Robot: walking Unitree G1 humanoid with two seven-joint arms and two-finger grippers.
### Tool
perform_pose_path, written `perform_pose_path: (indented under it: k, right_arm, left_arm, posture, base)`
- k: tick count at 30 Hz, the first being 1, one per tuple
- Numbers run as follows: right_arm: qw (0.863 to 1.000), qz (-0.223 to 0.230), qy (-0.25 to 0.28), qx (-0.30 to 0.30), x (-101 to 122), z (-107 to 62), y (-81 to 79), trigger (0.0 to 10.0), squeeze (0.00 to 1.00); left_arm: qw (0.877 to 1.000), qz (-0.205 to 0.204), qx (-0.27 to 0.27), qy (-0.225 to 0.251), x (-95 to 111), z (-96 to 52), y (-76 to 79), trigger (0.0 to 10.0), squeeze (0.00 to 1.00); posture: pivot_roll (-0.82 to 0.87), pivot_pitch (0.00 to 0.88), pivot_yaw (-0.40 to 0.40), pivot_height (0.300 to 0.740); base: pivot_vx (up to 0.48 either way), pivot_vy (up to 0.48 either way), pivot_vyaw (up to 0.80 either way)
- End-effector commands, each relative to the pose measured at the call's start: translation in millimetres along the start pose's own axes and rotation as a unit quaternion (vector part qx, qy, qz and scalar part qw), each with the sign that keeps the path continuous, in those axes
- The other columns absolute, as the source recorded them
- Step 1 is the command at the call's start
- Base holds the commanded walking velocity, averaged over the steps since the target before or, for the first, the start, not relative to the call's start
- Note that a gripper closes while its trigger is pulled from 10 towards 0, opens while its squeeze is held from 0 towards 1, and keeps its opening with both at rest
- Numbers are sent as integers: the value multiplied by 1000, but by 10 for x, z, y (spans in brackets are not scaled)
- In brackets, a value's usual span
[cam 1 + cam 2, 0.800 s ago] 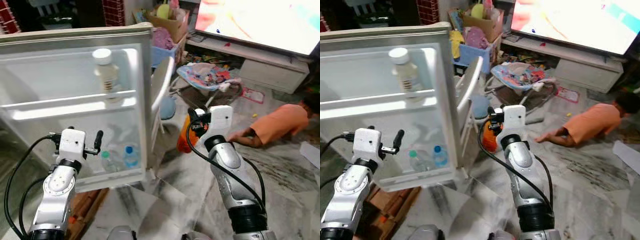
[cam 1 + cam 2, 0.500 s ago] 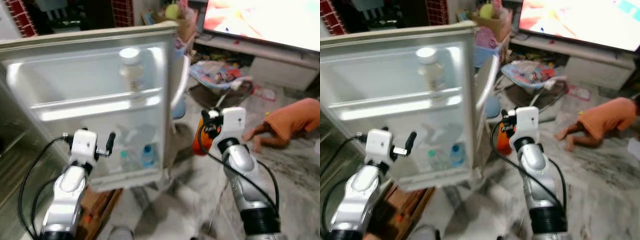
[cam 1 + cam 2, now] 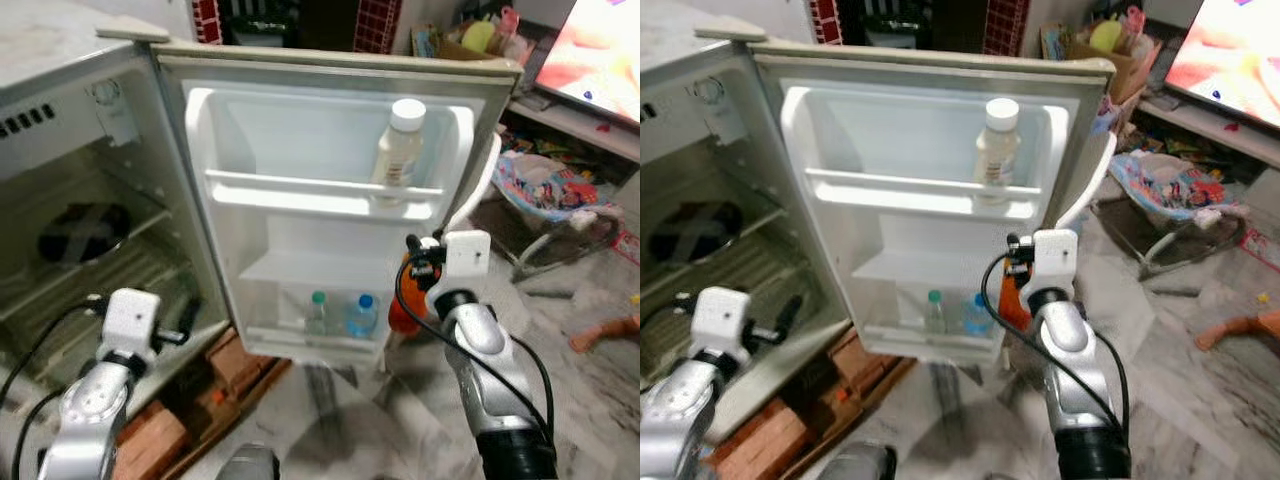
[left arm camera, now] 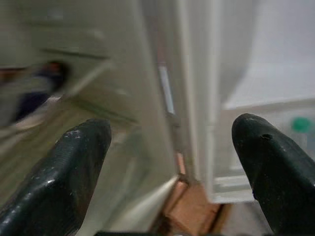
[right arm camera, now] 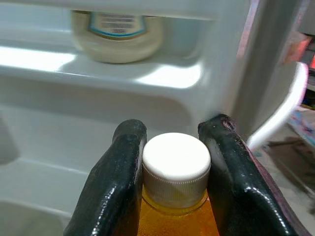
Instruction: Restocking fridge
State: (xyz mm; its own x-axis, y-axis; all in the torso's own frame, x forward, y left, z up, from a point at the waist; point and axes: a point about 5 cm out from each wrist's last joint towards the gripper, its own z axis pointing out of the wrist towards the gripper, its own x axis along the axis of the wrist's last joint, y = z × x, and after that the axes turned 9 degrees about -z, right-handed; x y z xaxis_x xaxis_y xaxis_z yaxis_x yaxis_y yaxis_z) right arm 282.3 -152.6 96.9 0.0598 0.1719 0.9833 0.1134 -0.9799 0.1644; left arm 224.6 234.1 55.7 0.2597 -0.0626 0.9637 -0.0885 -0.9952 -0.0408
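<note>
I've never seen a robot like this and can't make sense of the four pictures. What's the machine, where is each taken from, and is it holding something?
It's a humanoid robot restocking a fridge. The two wide pictures come from its head camera; the two close-ups come from cameras on its wrists. The fridge door stands open, with a pale bottle on its upper shelf and two small bottles lower down. The right gripper is clamped on an orange bottle with a white cap. The left gripper is open, near the fridge body.
</note>
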Motion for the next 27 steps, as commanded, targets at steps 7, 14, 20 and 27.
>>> perform_pose_path:
  k: [7,14,20,27]
  right_arm:
    - [999,-1,15,40,118,54,-145,10000,0]
    - [999,-1,16,42,135,64,-126,10000,0]
    - [998,2,23,63,159,66,-156,10000,0]
    - [997,-4,34,74,206,103,-178,10000,0]
  left_arm:
    - [1000,-20,-7,6,51,25,40,10000,0]
    - [1000,-19,-12,12,72,47,61,10000,0]
    - [999,-29,-13,8,83,92,108,10000,0]
    - [999,-23,-30,25,110,99,187,10000,0]
  posture:
    - [140,0,-50,740]
    - [130,0,-51,740]
    - [127,0,-53,740]
    - [126,0,-54,740]
  base:
    - [0,69,680]
    - [0,433,0]
    - [0,425,0]
    - [0,137,0]
